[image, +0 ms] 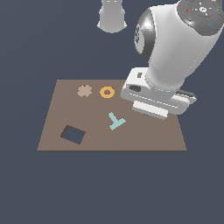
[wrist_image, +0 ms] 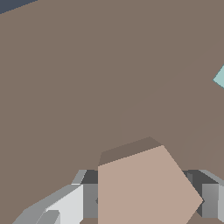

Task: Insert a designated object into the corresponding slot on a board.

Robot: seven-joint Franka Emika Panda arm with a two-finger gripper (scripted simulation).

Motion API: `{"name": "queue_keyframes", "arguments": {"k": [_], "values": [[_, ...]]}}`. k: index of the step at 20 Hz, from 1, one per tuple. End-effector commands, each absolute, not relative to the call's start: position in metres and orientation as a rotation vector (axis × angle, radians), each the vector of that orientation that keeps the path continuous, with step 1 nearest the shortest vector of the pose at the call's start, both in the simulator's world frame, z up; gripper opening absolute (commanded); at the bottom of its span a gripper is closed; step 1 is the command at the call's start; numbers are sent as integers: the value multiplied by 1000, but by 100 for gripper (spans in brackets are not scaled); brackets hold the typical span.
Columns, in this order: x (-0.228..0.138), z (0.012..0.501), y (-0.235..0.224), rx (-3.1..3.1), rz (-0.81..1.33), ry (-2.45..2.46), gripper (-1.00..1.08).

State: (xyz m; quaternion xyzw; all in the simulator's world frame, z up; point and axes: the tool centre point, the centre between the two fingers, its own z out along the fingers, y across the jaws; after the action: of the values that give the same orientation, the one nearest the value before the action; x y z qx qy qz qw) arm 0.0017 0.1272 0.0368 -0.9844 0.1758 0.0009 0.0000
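Note:
In the wrist view the pinkish-tan pentagon block (wrist_image: 144, 188) sits between my two fingers (wrist_image: 89, 199), close above the brown board (wrist_image: 87, 65). My gripper (wrist_image: 148, 199) is shut on the block. In the exterior view my hand (image: 151, 107) hovers low over the board (image: 52, 131) near its far edge, toward the exterior view's right, and hides the fingertips and the block. The pentagon slot shows in neither view; the hand may be covering it.
On the board lie a tan cross-shaped piece (image: 84, 91), an orange ring (image: 107, 92) and a pale teal Y-shaped piece (image: 115, 121), whose tip shows in the wrist view (wrist_image: 220, 78). A dark rectangular cut-out (image: 73, 134) is toward the exterior view's left. The arm's base (image: 112, 15) stands behind the board.

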Motion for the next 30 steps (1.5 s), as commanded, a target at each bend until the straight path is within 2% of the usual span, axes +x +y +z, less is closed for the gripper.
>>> {"name": "queue_keyframes", "arguments": {"k": [1, 13, 28, 29, 30], "values": [[-15, 38, 129, -3092, 2, 551, -100], [-65, 40, 136, -3092, 2, 551, -100], [-77, 30, 138, -3093, 3, 550, -100], [-77, 30, 138, -3093, 3, 550, 100], [-77, 30, 138, -3093, 3, 550, 100]]}}
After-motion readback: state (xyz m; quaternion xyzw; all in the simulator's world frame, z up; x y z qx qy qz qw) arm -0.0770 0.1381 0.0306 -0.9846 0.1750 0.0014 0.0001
